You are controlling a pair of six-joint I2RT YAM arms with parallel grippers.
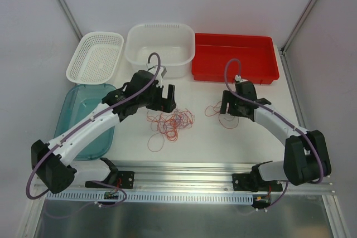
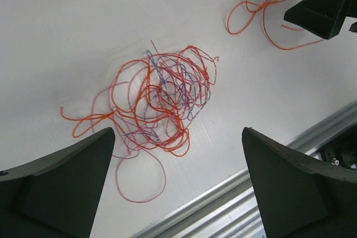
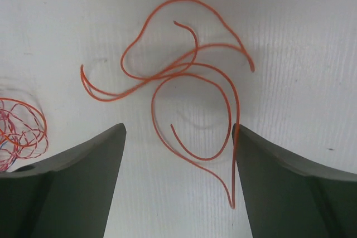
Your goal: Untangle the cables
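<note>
A tangle of thin red-orange and bluish cables (image 1: 170,122) lies on the white table between the arms, with a loose loop trailing toward the front edge. In the left wrist view the same tangle (image 2: 162,96) sits just beyond my left gripper (image 2: 177,137), whose jaws stand wide apart with nothing between them. One orange cable (image 3: 189,71) lies apart to the right, curled flat on the table. My right gripper (image 3: 178,129) is open over its near end, and the strand runs close by the right finger. From above, the left gripper (image 1: 164,104) and right gripper (image 1: 228,110) hover at either side.
Along the back stand a white mesh basket (image 1: 95,54), a white tub (image 1: 160,43) and a red bin (image 1: 234,54). A teal tray (image 1: 89,115) lies under the left arm. An aluminium rail (image 1: 184,168) runs along the near table edge.
</note>
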